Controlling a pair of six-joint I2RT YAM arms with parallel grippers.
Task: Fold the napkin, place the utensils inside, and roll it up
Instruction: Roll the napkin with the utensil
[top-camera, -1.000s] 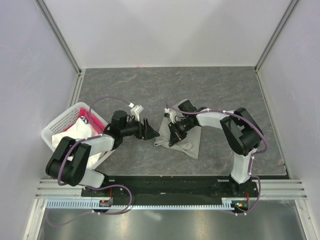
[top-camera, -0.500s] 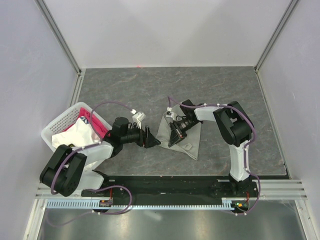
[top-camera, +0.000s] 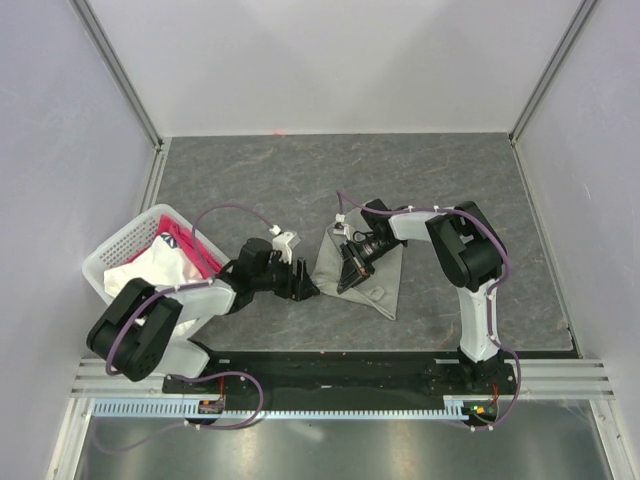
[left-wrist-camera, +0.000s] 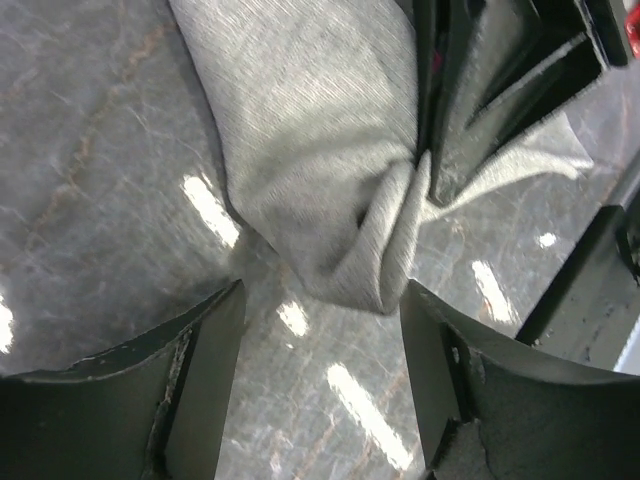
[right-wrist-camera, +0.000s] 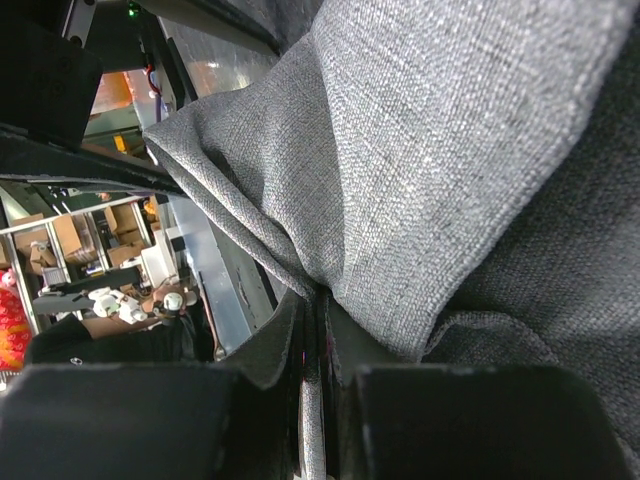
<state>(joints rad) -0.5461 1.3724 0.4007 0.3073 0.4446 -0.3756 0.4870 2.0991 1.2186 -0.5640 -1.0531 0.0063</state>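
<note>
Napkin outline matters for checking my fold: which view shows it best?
Top external: nearly the whole napkin is in view, edges clear. Left wrist shows only one bunched corner; right wrist only close-up folds.

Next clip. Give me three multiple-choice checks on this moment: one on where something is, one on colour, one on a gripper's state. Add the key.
1. Where does the white basket stand?
A. At the table's left edge
B. At its far right corner
C. Between the two arm bases

2. Which cloth colours show in the basket?
A. Blue and yellow
B. Pink and white
C. Black only

3. How is the right gripper?
A. Open, touching nothing
B. Shut on a wooden stick
C. Shut on the napkin

Key:
1 A: the top view shows it at the left edge, beside the left arm.
2 B: a pink cloth and a white cloth lie in it.
3 C: the right wrist view shows its jaws closed with grey fabric pinched between them.
</note>
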